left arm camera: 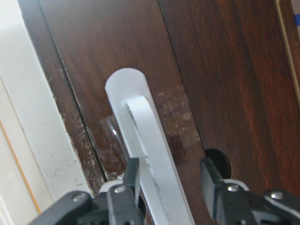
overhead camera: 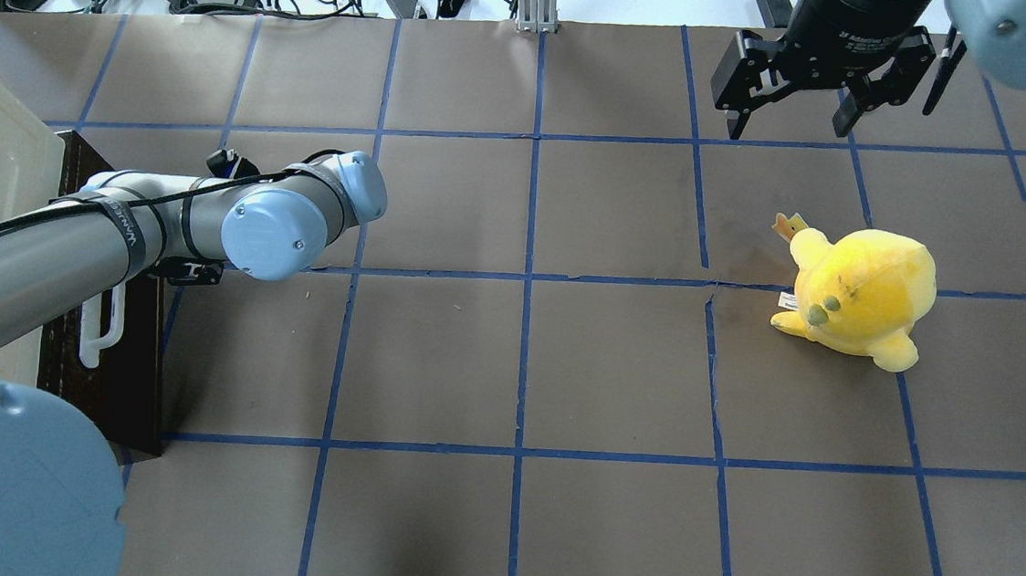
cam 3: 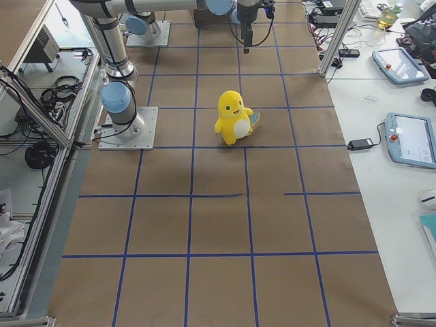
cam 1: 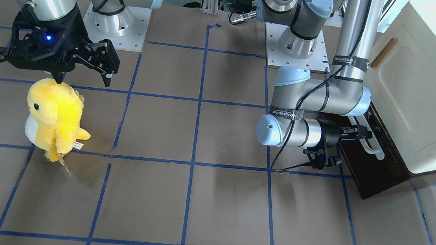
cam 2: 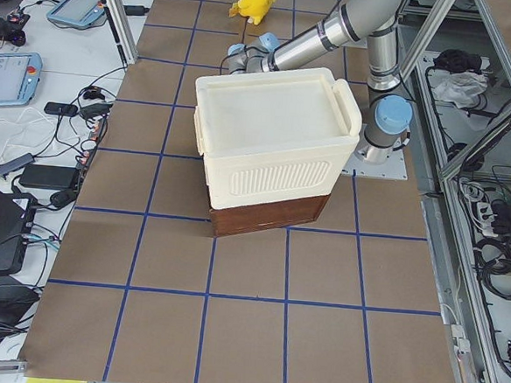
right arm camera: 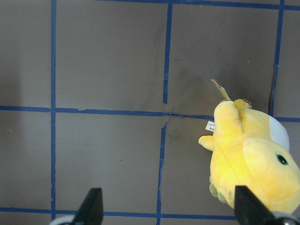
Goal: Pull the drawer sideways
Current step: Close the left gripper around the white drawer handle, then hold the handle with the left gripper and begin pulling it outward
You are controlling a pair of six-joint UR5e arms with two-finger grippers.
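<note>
Black fingers (left arm camera: 132,180) of the left gripper (left arm camera: 169,176) fill the bottom edge of the left wrist view. The jaws are open astride the smooth, round-ended white bar handle (left arm camera: 136,122) of the drawer (left arm camera: 220,70), with a gap showing on one side. The drawer front is dark, streaky varnished wood, scuffed along its seam with the cream cabinet (left arm camera: 28,122).

From the right wrist, the right gripper (right arm camera: 168,208) hangs with its jaws wide apart above the matte brown table covering (right arm camera: 108,56), which is gridded in blue tape. A fuzzy yellow plush toy (right arm camera: 248,159) carries a small white tag whose print is too small to read.

Front-facing, a black strap (cam 1: 347,61) on the left arm reads roughly "WANJEED".

Overhead, the drawer sits at the table's left end, low under the cabinet.

Exterior left shows the cabinet's ribbed cream side.
</note>
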